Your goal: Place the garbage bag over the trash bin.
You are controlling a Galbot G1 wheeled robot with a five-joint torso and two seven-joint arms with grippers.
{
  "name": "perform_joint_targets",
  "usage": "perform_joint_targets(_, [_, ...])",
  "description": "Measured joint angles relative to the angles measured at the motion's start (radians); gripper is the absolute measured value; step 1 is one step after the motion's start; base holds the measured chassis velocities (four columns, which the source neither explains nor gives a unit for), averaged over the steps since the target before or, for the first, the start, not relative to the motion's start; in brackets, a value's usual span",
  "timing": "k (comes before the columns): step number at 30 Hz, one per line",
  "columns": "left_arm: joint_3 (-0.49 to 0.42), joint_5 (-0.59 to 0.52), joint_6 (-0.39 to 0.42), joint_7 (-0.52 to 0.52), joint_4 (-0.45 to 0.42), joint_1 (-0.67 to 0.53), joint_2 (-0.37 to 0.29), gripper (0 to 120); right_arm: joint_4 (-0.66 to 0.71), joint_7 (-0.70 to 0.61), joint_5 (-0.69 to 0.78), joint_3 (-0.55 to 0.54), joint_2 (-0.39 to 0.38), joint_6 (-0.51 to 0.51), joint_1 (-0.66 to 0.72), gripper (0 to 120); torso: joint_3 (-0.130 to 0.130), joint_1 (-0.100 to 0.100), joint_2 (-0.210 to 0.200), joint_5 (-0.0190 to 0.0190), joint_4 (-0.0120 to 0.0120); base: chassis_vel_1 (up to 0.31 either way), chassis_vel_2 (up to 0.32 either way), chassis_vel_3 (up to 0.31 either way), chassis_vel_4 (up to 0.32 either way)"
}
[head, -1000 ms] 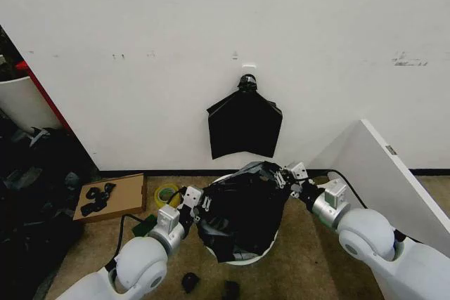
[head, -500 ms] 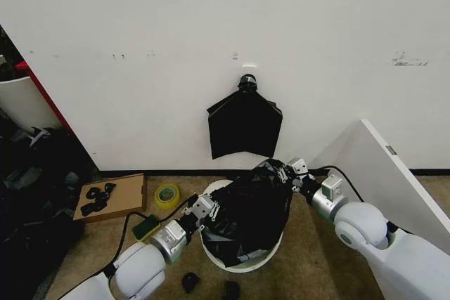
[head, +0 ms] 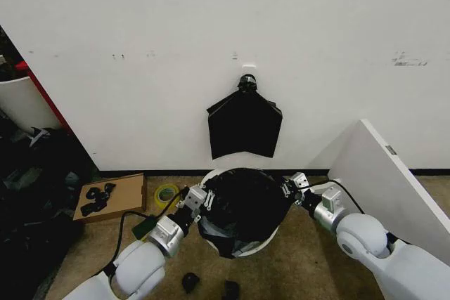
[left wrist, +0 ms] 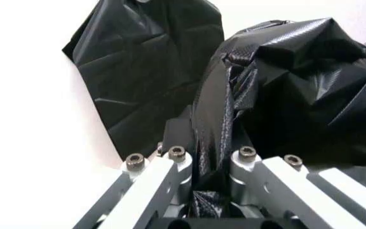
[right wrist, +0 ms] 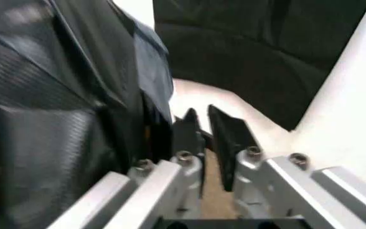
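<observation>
White wall behind, tan floor below: the bag (head: 242, 205) has dropped lower since a moment ago and now domes over the bin (head: 247, 248). Left hand (head: 199, 198) pinches its edge; right hand (head: 292, 186), jaws slightly parted, sits at the opposite edge.

A bare test room or workshop corner. A scuffed white wall (head: 225, 40) meets a tan floor (head: 309, 265) along a dark baseboard. At 12 o'clock a sheaf of black bags (head: 244, 126) hangs from a wall hook. At 9 o'clock lie a cardboard piece (head: 112, 198), a tape roll (head: 166, 193) and dark clutter; at 3 o'clock leans a white board (head: 390, 180).
</observation>
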State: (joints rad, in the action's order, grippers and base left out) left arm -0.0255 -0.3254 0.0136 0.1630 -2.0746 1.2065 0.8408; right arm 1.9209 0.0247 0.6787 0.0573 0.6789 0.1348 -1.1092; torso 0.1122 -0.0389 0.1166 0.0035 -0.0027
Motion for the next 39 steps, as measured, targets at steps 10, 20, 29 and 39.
perform_joint_targets(10, [0.020, -0.137, 0.044, 0.013, -0.008, 0.020, 0.001, 4, 0.024, -0.025, 0.316, 0.088, 0.011, 0.007, -0.013, 46, 0.000, 0.000, 0.000, -0.0001, 0.0000, 0.000, 0.000, 0.000, 0.000])
perform_joint_targets(20, [0.084, -0.203, 0.066, 0.056, -0.026, 0.057, 0.016, 4, 0.021, -0.068, 0.499, 0.136, 0.034, 0.068, -0.025, 82, 0.000, 0.000, 0.000, 0.0000, -0.0001, 0.000, 0.000, 0.000, 0.000])
perform_joint_targets(29, [0.114, -0.245, 0.093, 0.133, -0.042, 0.112, 0.048, 4, 0.148, -0.139, 0.552, 0.240, 0.055, 0.103, -0.161, 100, 0.000, 0.000, 0.000, -0.0002, 0.0000, 0.000, 0.000, 0.000, 0.000])
perform_joint_targets(39, [0.102, -0.255, 0.101, 0.141, -0.042, 0.097, 0.052, 4, 0.236, -0.180, 0.404, 0.195, 0.134, 0.117, -0.262, 100, 0.000, 0.000, 0.000, 0.0000, 0.0000, 0.000, 0.000, 0.000, 0.000])
